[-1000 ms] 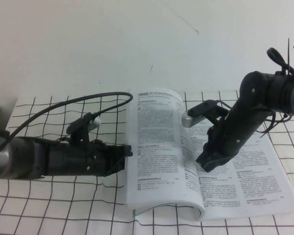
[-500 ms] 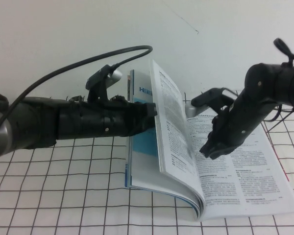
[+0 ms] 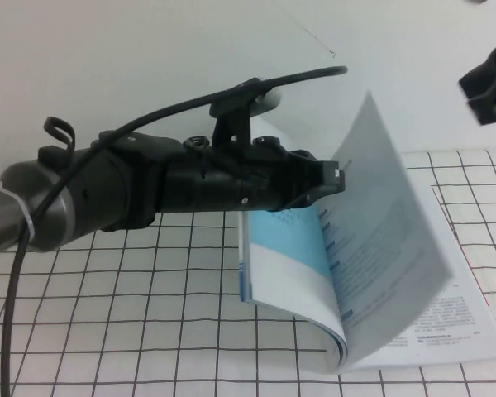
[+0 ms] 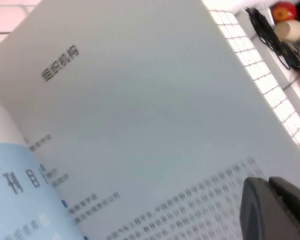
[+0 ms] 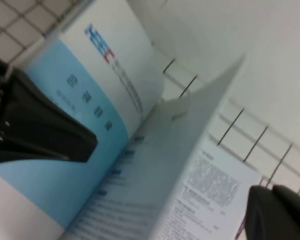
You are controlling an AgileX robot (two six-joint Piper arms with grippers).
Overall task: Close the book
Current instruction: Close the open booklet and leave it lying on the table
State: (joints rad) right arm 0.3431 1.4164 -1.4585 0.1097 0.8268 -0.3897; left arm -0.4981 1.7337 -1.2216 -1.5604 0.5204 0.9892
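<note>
White tbl cover (image 3: pixel 149 331) w/ black grid lines across the foreground, plain white backdrop (image 3: pixel 149 50) behind it, and past the grid's edge in left wrist view a red round obj (image 4: pixel 283 10), beige round obj (image 4: pixel 288 30) just beside it, black cables (image 4: pixel 268 36) next to both.

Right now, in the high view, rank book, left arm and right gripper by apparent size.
1. Book and left arm: about tied, arm nearer the camera; its left gripper meets the lifted pages.
2. Right gripper, raised at the right edge, cropped: smallest.
</note>
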